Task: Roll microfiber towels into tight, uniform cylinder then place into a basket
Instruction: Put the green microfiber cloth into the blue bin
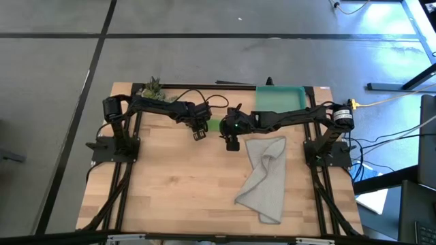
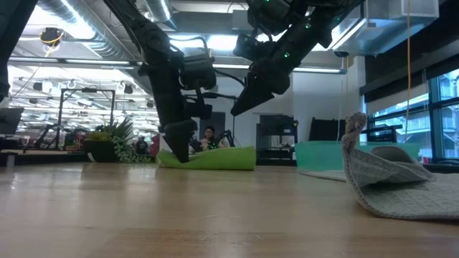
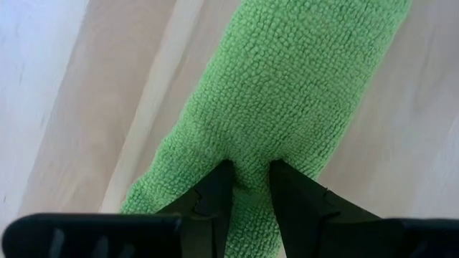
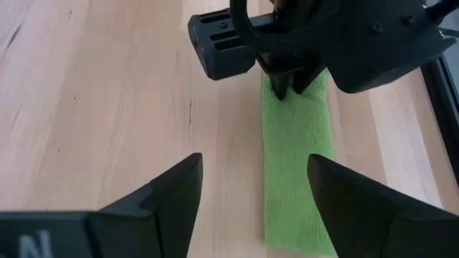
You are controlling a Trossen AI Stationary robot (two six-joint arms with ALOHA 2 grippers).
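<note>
The lime green towel (image 4: 297,165) lies on the table as a long narrow strip or roll, between my two grippers in the high view (image 1: 214,124). My left gripper (image 3: 249,183) is down on the towel's left end and is shut on it. My right gripper (image 4: 254,179) hangs open above the towel's other end, clear of the cloth in the low view (image 2: 238,107). The grey towel (image 1: 267,175) lies crumpled on the right half of the table. One of its corners stands up (image 2: 355,125). The teal basket (image 1: 281,97) sits at the far edge. My left gripper pinches a small ridge of the green towel's upper surface (image 3: 249,159) between its two fingertips (image 3: 215,188), close to the towel's left end. The fingers come steeply from above, side by side across the strip's width. The towel bulges up above the table beside my left gripper.
A small potted plant (image 1: 152,88) stands at the far left corner. Bare wooden table (image 1: 177,184) stretches across the near left. The arms' dark frames run along both side edges.
</note>
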